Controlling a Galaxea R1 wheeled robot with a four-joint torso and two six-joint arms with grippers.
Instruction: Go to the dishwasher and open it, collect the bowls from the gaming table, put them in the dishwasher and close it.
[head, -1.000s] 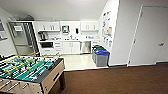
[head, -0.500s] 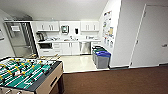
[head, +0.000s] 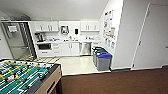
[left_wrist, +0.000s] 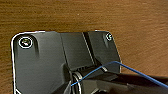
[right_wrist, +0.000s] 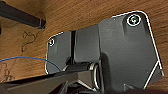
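Observation:
The dishwasher (head: 85, 48), with a steel front, stands shut under the counter of the kitchenette at the far end, between white cabinets and the waste bins. The bowls are out of view; the gaming table is at the near left. In the left wrist view the robot's dark plate (left_wrist: 50, 62) hangs over brown wood-look floor (left_wrist: 75, 15). The right wrist view shows the same kind of plate (right_wrist: 120, 50) above that floor.
A foosball table (head: 47, 80) with a green field fills the near left. Grey bins with blue and green lids (head: 103, 61) stand by the wall corner right of the dishwasher. A steel fridge (head: 17, 40) stands at the far left, a white door (head: 152, 37) on the right. Dark floor (head: 112, 82) leads to the pale kitchen floor (head: 77, 65).
The whole head picture has shifted slightly, so the camera has moved; the kitchenette looks nearer and the bins sit a little further right. Nothing in the scene itself has moved.

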